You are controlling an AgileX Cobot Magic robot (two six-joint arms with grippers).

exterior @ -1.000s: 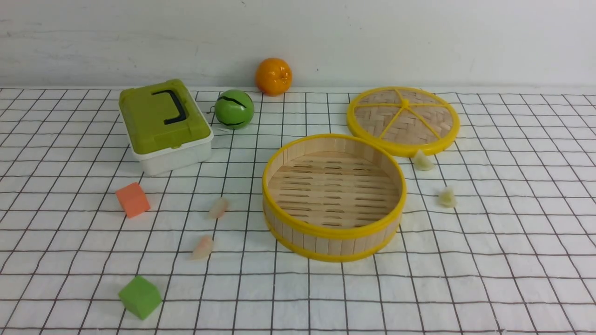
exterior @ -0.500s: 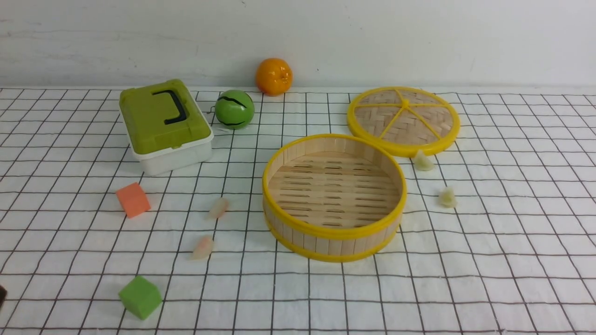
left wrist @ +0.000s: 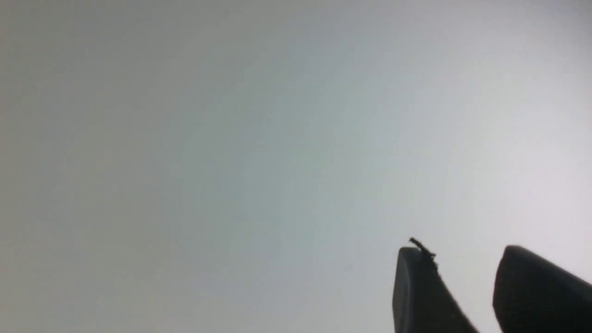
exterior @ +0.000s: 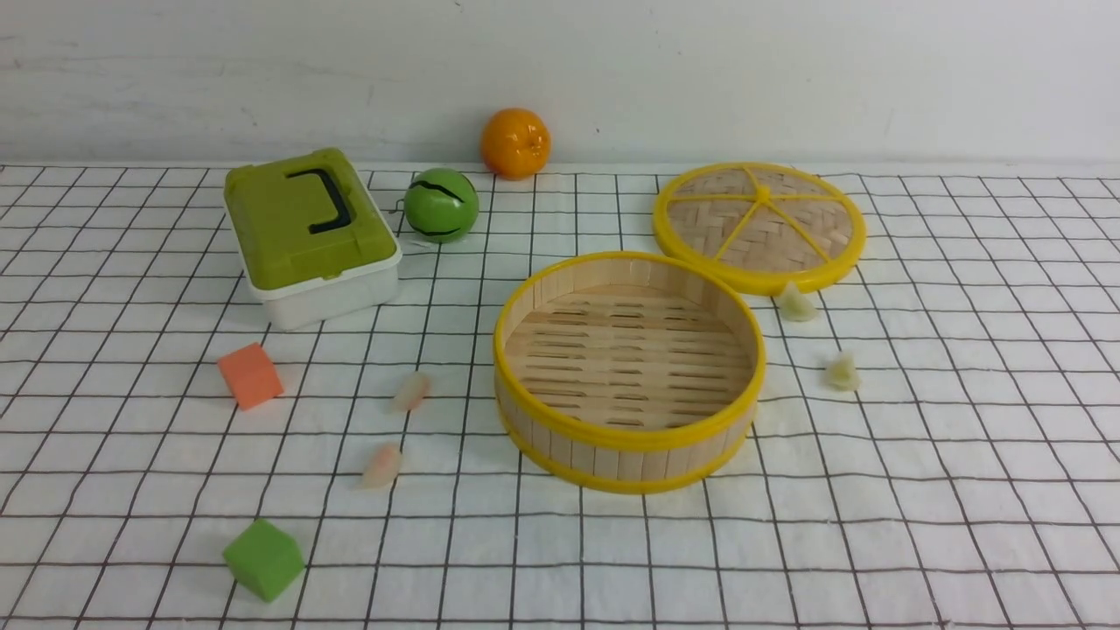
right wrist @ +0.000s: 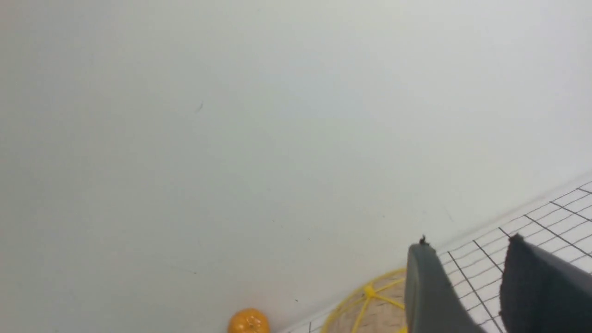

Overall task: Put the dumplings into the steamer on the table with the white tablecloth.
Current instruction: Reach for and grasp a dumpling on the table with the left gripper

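The steamer (exterior: 612, 457), a round bamboo basket with yellow rims, stands empty at the middle of the table with the white tablecloth (exterior: 919, 490). Two pinkish dumplings (exterior: 409, 391) (exterior: 381, 465) lie to its left. Two yellow-green dumplings (exterior: 796, 303) (exterior: 842, 371) lie to its right. Neither arm shows in the front view. In the left wrist view my left gripper (left wrist: 462, 252) is open and empty against a blank wall. In the right wrist view my right gripper (right wrist: 469, 243) is open and empty, raised and facing the back wall.
The woven steamer lid (exterior: 759, 224) lies flat behind the steamer on the right; the lid (right wrist: 370, 305) also shows in the right wrist view. A green-lidded box (exterior: 308, 232), green ball (exterior: 440, 205) and orange (exterior: 514, 143) stand at the back. An orange cube (exterior: 250, 374) and green cube (exterior: 263, 558) sit front left.
Half a second ago a dark tip showed at the left edge of the front view; it is gone now. Nothing on the table has moved.
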